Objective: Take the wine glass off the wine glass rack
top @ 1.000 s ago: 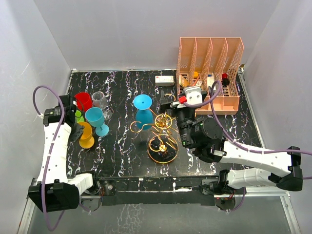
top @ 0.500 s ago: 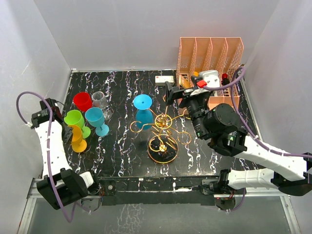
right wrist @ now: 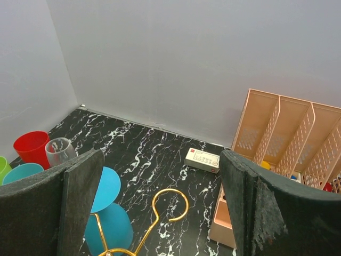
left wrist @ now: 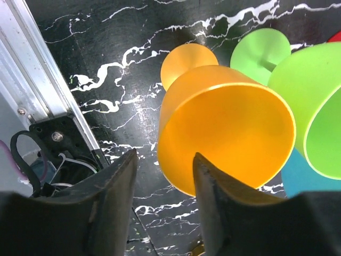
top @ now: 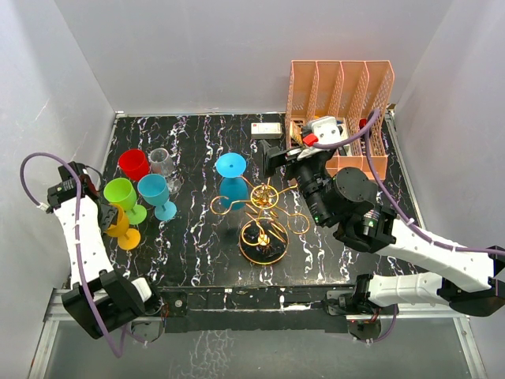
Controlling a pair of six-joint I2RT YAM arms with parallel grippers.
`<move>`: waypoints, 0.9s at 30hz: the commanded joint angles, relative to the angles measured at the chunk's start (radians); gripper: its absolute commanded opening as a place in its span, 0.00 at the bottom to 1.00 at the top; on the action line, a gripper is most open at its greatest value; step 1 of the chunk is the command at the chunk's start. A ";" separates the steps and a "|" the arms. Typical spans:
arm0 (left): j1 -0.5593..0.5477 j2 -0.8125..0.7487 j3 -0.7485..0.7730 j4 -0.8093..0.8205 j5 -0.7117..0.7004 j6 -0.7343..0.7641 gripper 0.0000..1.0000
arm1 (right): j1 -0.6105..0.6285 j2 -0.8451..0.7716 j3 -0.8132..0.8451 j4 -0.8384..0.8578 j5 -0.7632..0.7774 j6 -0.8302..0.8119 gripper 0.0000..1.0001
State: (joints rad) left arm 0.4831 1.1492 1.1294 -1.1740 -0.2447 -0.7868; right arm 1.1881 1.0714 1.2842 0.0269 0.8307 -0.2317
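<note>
Basically not started: blue wine glass [top: 230, 167] is hung inverted on wine glass rack [top: 264, 229], ahead-below right tool [right wrist: 160, 160], spread wide, nothing held. Left tool [left wrist: 163, 156] parted, empty, by orange glass [left wrist: 224, 122]. Grasp + lift-off outstanding.

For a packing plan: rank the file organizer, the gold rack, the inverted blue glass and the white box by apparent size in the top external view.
1. file organizer
2. gold rack
3. blue glass
4. white box
The gaps are clear; no ties.
</note>
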 commanded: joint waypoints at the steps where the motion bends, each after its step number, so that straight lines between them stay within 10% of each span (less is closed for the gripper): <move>1: 0.008 -0.056 0.027 -0.025 -0.054 -0.023 0.50 | -0.006 0.000 0.009 0.033 -0.029 0.013 0.98; 14: -0.047 -0.084 0.257 -0.038 -0.103 0.107 0.97 | -0.005 0.023 0.043 -0.053 -0.049 0.045 0.98; 27: -0.397 -0.087 0.429 0.072 -0.015 0.320 0.97 | -0.005 0.134 0.242 -0.333 -0.093 0.209 0.98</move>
State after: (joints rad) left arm 0.1894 1.0679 1.5017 -1.1309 -0.3008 -0.5419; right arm 1.1881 1.1694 1.3930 -0.2176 0.7559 -0.1116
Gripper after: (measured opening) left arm 0.970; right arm 0.984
